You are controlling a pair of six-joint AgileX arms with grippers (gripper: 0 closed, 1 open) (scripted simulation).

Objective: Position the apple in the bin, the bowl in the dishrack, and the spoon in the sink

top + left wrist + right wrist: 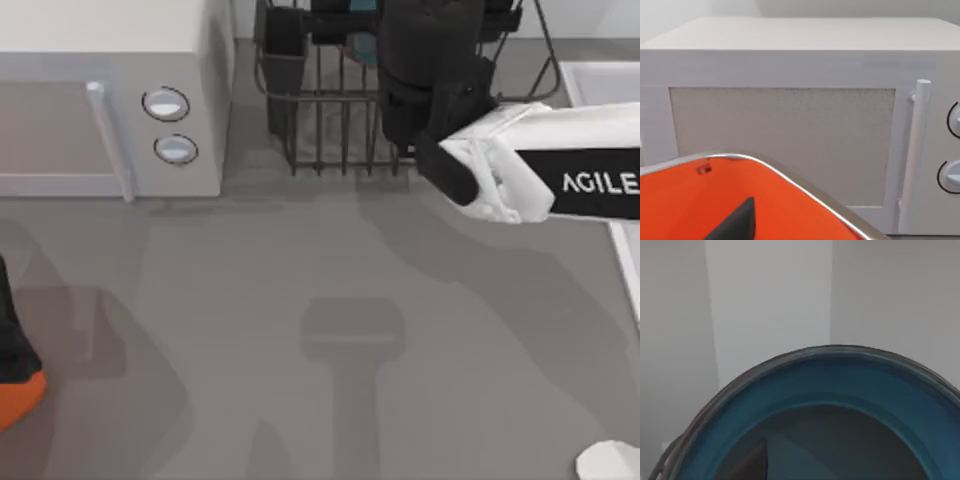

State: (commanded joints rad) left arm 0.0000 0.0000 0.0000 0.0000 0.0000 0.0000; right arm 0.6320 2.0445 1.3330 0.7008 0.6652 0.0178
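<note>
The blue bowl [830,390] looms close in the right wrist view, its darker inside facing the camera. In the top view a sliver of the bowl [360,47] shows among the bars of the dark wire dishrack [320,130], with my right gripper [432,75] over the rack. The orange bin [20,397] sits at the left edge, and my left gripper [739,222] hangs just above its inside [685,210]. A small red spot lies under the bin's rim; whether it is the apple I cannot tell. The white spoon [610,462] lies at the front right. The sink [600,82] is at the far right.
A white microwave [100,100] with two round knobs stands at the back left, close behind the bin. The rack's utensil cup [285,50] is at its left corner. Grey tabletop stretches across the middle and front.
</note>
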